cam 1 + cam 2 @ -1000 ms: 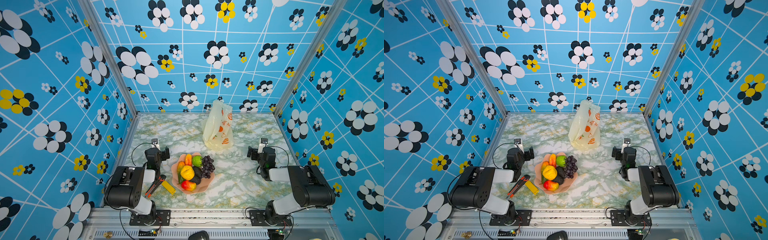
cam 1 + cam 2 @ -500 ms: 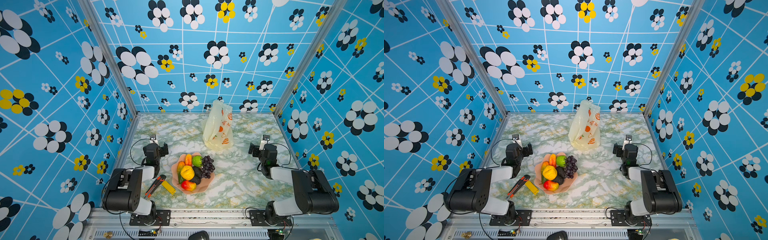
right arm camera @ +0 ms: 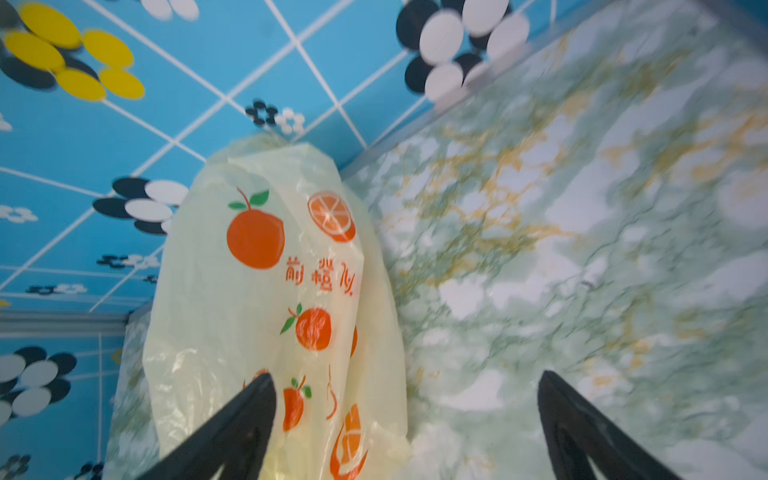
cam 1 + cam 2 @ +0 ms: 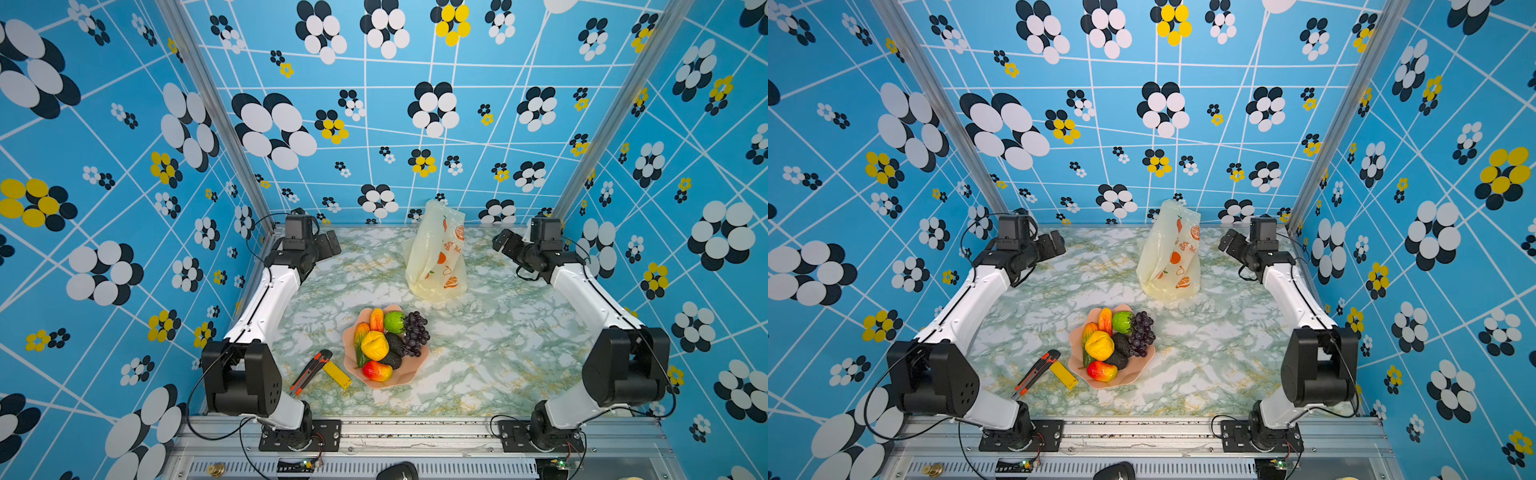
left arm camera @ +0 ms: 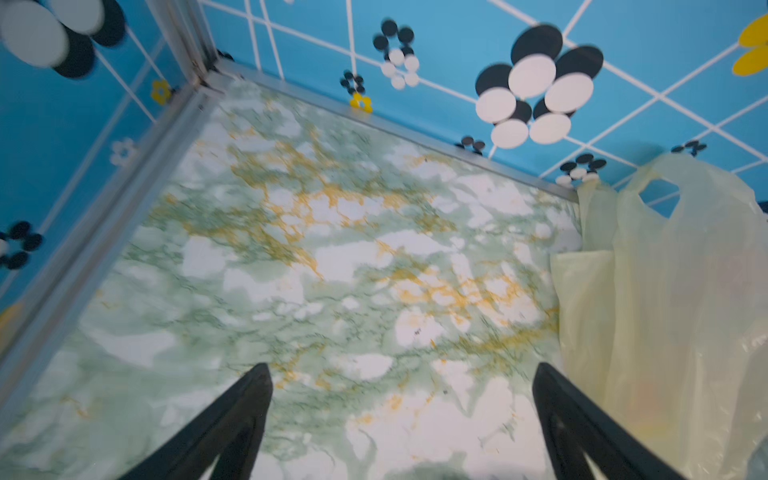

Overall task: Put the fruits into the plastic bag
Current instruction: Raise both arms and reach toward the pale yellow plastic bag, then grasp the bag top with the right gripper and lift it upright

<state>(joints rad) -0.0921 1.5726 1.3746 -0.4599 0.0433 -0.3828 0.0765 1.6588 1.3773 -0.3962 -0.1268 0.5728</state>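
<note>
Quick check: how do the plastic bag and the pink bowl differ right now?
The plastic bag stands upright at the far end of the table; the pink bowl sits low nearer the front. The bag is translucent pale yellow with orange fruit prints; the bowl is opaque pink and scalloped. The bowl holds the piled fruits; none show inside the bag. Both rest on the table.

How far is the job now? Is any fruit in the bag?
Done: nothing yet. The fruits lie piled in the pink bowl, apart from the bag standing farther back. In hand: nothing; the left claw and right claw are open and empty, flanking the bag. Left: every fruit.
</note>
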